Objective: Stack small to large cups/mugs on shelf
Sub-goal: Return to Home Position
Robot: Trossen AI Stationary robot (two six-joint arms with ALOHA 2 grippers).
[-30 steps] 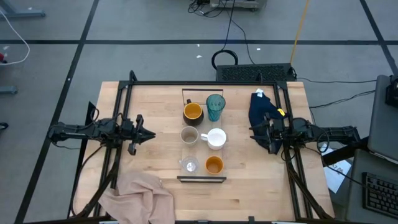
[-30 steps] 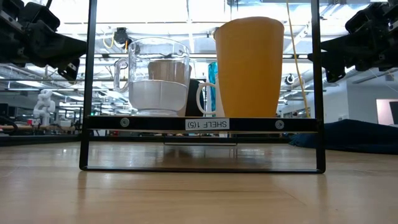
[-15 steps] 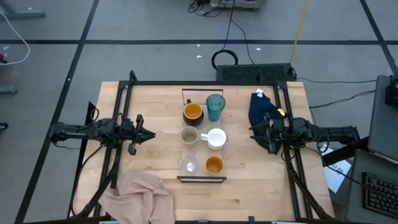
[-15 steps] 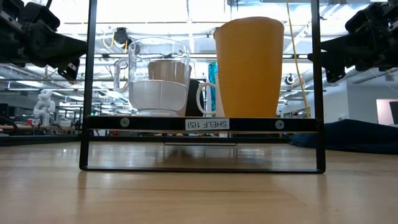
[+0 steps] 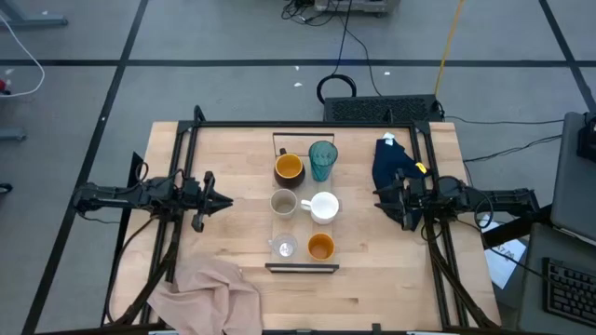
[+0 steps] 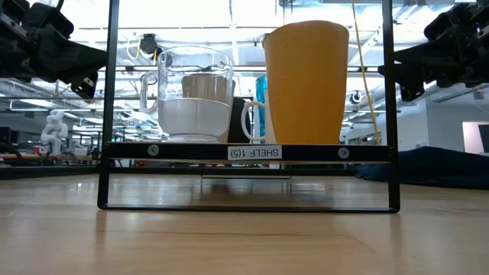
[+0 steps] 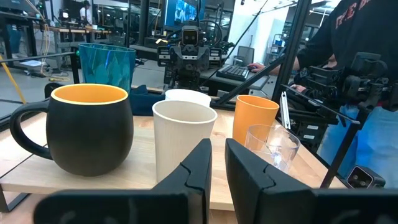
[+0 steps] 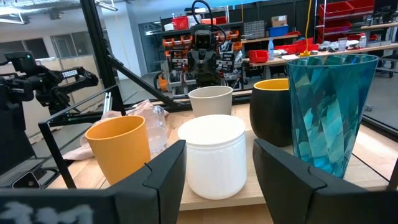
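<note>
Two grippers flank the shelf [image 5: 304, 226]. The left gripper [image 5: 209, 200] is nearly pinched together on nothing; the right gripper [image 5: 391, 200] is spread and empty. All vessels stand on the shelf, mid-table.

We judge the clear glass [image 5: 284, 247] light, slick and breakable: pinch its wall. Mugs are stiff and heavier: take the rim.

We count six, one each: glass, orange cup [image 5: 320, 247], beige cup [image 5: 284, 202], white mug [image 5: 324, 207], dark mug [image 5: 289, 167], teal tumbler [image 5: 322, 160].

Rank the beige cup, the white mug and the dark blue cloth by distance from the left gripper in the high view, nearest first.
Measured from the left gripper, which is on the left side:
1. beige cup, on the left of the middle row of the shelf.
2. white mug, just to the right of the first, same row.
3. dark blue cloth, off the shelf, far to the right.
</note>
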